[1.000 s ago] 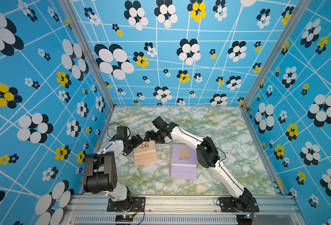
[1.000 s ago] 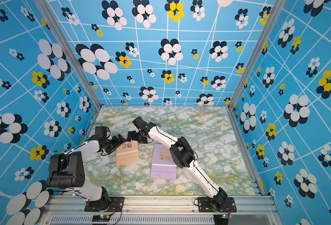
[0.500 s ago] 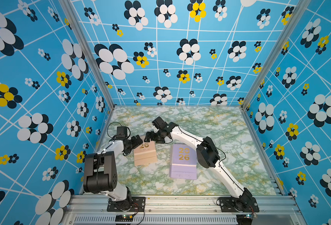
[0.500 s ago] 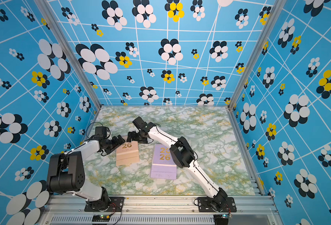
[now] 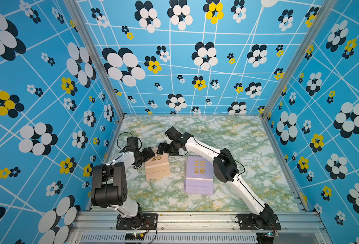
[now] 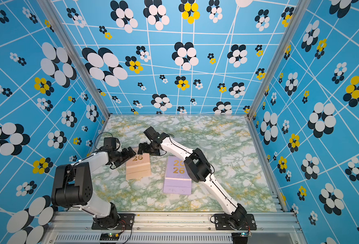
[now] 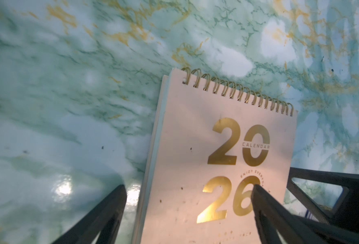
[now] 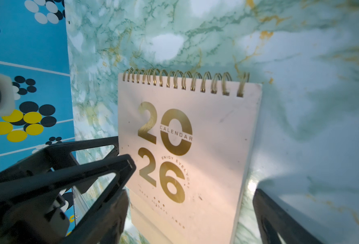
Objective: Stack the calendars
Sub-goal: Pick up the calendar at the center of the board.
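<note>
Barely anything has shifted: left gripper (image 5: 150, 153) and right gripper (image 5: 160, 149), both spread (nothing held), flank the spiral end of the peach calendar (image 5: 157, 169).

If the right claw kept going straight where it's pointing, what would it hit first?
Probably the peach calendar, lying just ahead of the right gripper, between its open jaws; how far off is unclear.

A: How are we posed?

B: Our left arm (image 5: 125, 156) folds high at the elbow, then reaches forward and low. Our right arm (image 5: 200, 147) stretches long and slantwise toward it, with the wrist bent down.

A: And our pincers?

B: The left pincer (image 5: 150, 153) and the right pincer (image 5: 160, 149) point at each other, tips near but apart. Both have their jaws spread wide.
</note>
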Tool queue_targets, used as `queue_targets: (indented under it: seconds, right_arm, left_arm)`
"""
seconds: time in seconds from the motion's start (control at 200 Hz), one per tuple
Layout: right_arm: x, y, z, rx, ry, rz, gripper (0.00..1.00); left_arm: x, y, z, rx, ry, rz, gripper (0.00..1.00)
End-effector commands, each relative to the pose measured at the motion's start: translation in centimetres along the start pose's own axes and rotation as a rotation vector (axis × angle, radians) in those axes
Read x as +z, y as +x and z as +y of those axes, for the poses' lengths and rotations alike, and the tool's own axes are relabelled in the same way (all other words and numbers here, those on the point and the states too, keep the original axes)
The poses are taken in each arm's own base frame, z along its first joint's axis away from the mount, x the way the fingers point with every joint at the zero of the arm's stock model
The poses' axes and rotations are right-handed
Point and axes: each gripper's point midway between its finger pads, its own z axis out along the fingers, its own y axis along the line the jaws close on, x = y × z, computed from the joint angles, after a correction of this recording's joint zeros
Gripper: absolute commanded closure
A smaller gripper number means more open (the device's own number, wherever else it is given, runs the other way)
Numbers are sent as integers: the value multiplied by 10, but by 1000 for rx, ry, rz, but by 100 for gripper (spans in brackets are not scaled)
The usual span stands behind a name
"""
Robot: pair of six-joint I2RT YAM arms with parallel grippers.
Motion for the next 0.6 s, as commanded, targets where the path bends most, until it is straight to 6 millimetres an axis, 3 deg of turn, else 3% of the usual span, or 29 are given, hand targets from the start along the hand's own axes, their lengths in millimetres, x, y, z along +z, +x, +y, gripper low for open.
queue_targets:
  seconds: [0.0,0.415,0.595]
  right_arm:
    - [0,12,-5,0,33,29,6]
    - [6,17,3,4,0,47,6]
    - [6,17,24,-18,-102,57,9]
  left_arm:
    - [12,12,8,-5,-11,56,6]
    - [20,21,-13,20,54,92,7]
    - [15,19,-22,37,94,76,9]
